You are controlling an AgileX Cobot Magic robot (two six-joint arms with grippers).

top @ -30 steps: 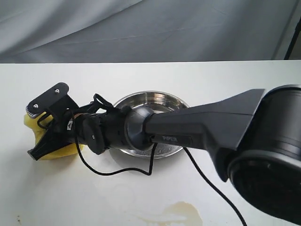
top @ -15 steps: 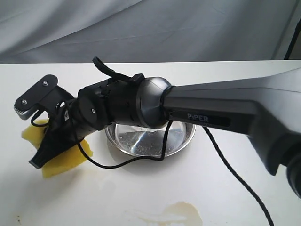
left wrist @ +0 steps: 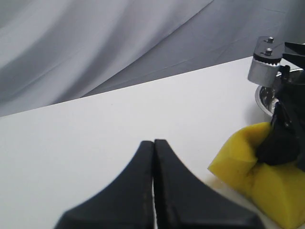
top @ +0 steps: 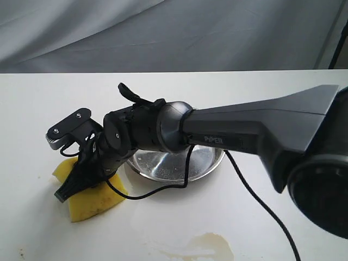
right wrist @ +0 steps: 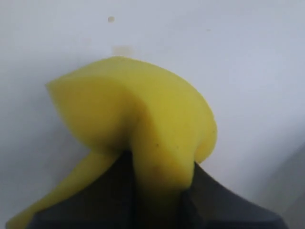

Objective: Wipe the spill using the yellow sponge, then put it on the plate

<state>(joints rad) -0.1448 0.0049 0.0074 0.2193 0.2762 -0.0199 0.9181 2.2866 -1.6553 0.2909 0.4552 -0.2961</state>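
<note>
Right gripper [top: 73,175], reaching across from the right of the exterior view: fingers clamped on the sponge [top: 97,202], a bright yellow foam block, tilted, left of the plate [top: 216,159] and near its rim, well apart from a pale brownish patch [top: 209,246] at the near edge of the tabletop [top: 244,87]. Exterior view alone: the whole layout, with the shiny plate partly hidden behind the dark arm, a black cable [top: 255,202] trailing from the wrist across the tabletop, and grey cloth [top: 163,32] behind. Not settled there: whether the sponge's lower corner touches the tabletop. Right wrist view alone: the grip itself, close up. Sponge [right wrist: 143,109] squeezed to a narrow waist between the two dark fingers of the right gripper [right wrist: 157,202], bulging beyond them, one flap bent aside, a faint brown speck or two on the foam, a small tan fleck [right wrist: 110,19] on the white surface past it. Left wrist view alone: left gripper [left wrist: 153,143], fingers pressed flat together with nothing between them, over the tabletop. Beyond them, the sponge [left wrist: 267,191] from another side, a dark finger [left wrist: 279,138] of the right gripper biting into it, and a sliver of the plate [left wrist: 263,99] at the picture's edge.
</note>
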